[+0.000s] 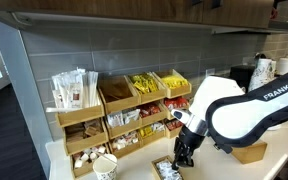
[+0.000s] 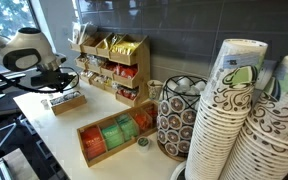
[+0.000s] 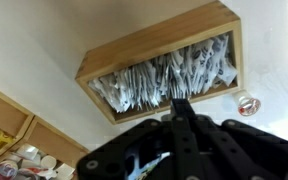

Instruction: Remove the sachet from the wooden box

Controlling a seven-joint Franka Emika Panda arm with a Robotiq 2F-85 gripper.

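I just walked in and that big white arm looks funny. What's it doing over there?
The robot arm is reaching down over a small wooden box on the counter. The box is packed with white sachets. In the wrist view, the gripper has its tips above the near long edge of the box. No sachet is out yet, and I can't tell whether the fingers have pinched one.

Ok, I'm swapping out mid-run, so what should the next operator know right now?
Gripper: above the near long edge of the wooden box, jaws close together; whether they pinch a sachet is unclear.
Box sits on the counter before the snack rack, packed with sachets.
Done: approach.
Left: confirm grip, lift one sachet out, set it on the counter.
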